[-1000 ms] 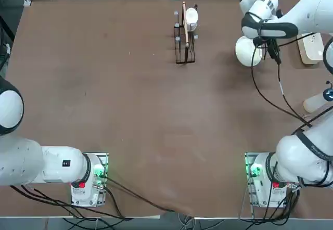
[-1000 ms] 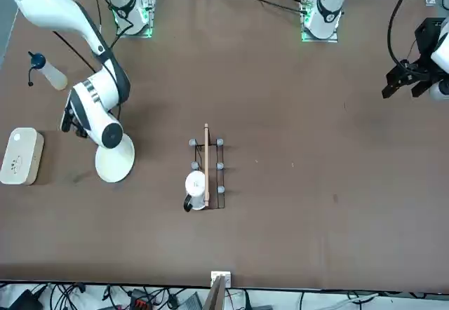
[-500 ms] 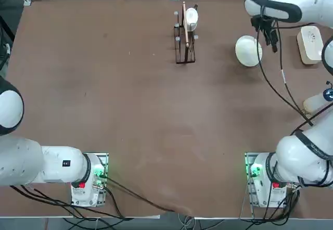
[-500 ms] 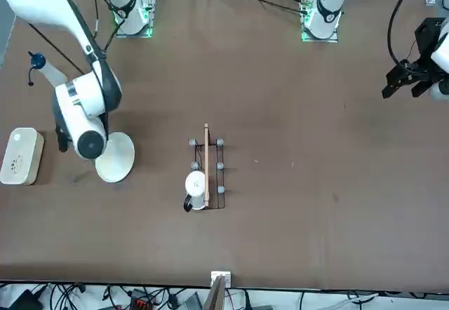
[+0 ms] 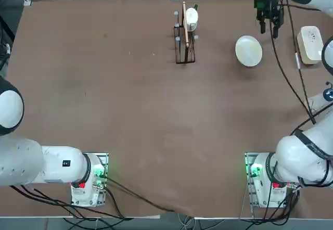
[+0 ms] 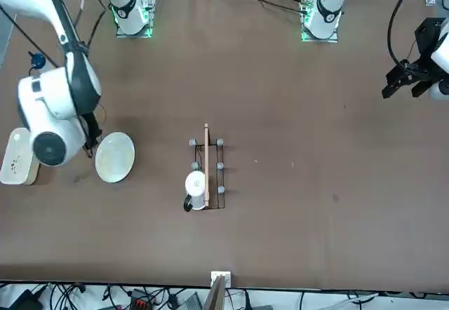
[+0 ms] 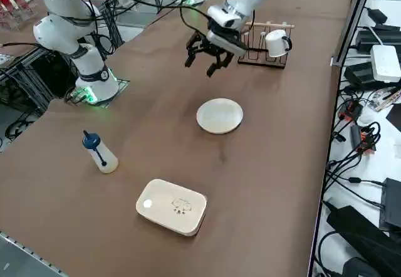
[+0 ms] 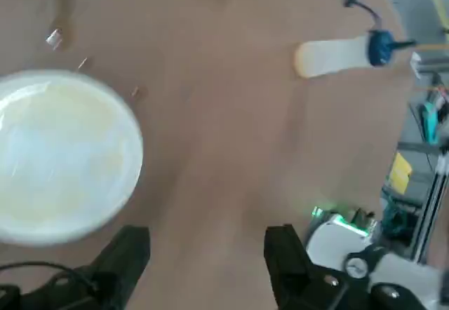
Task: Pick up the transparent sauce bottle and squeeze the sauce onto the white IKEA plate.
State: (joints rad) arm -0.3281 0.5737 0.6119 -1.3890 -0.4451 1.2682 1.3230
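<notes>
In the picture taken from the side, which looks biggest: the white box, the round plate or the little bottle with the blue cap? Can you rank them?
1. White box, though it lies nearest the camera, which flatters it.
2. Round plate, clearly smaller than the box.
3. Bottle with the blue cap, clearly smallest.

The open pincer hangs above the table beyond the plate.

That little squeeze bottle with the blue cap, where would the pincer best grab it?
Around the translucent body, below the blue cap. The sauce bottle stands upright and alone on the table, so probably coming in level from the side, squeezing the soft wall. The right pincer is open, above the table beyond the white plate.
</notes>
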